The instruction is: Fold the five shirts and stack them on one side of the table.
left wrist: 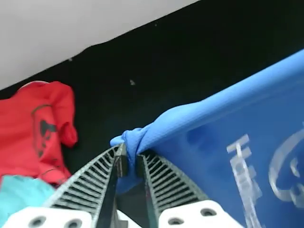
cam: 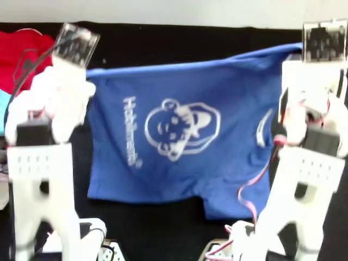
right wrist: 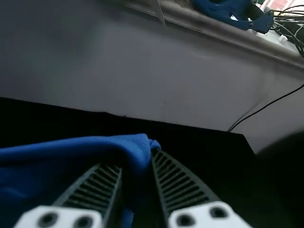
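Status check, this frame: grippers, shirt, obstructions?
Left gripper shut on blue shirt corner. Right gripper shut on opposite corner; shirt spread between them. Red shirt lies apart.

- A flat black table top (cam: 179, 41) runs across the whole scene from left to right, its bare part showing along the far edge.
- A plain pale wall (cam: 163, 11) rises just past the table's far edge.
- A smooth grey surface (right wrist: 118, 71) stands beyond the far right corner of the table.
- A thin black cable (right wrist: 266, 107) trails across that grey surface, to the right.
- A blue moulded plastic piece (right wrist: 228, 9) sits on a ledge far behind the table, with a tangle of dark wires (right wrist: 285, 28) just beside it on the right.
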`<state>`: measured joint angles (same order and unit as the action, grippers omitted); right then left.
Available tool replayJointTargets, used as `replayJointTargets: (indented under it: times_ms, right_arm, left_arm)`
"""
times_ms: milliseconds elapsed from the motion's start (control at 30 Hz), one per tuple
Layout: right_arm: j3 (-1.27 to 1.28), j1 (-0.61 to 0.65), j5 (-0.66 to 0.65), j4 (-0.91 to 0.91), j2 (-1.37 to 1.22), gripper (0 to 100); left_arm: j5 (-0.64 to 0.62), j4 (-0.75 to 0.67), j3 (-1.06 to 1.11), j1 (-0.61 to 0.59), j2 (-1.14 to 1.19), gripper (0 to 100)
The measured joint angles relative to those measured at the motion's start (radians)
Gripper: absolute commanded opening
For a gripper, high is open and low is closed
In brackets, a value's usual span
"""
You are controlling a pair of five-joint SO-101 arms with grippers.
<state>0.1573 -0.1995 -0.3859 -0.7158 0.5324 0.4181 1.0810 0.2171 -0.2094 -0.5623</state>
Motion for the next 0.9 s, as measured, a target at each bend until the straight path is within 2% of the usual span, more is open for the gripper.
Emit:
replayJointTargets:
  times_ms: [100,267,400,500,733,900]
  right_arm:
    - [-0.196,0.000,0.002,-0.043,-0.157,0.5]
    - [-0.522,0.002,0.000,-0.210,-0.396,0.5]
    - [-0.680,0.011,0.000,-0.310,-0.548,0.5]
    - [-0.721,0.026,0.000,-0.359,-0.637,0.5]
    - [-0.819,0.029,0.002,-0.319,-0.744,0.5]
    - [-0.850,0.038,0.002,-0.336,-0.798,0.5]
  left_arm:
    - [0.000,0.037,-0.221,0.006,0.196,1]
    - [0.000,0.207,-0.614,0.008,0.512,1]
    - [0.000,0.315,-0.853,0.008,0.729,1]
    - [0.000,0.339,-0.964,0.008,0.862,1]
    - [0.046,0.353,-1.221,0.008,1.040,1]
    - [0.055,0.400,-1.260,0.008,1.119,1]
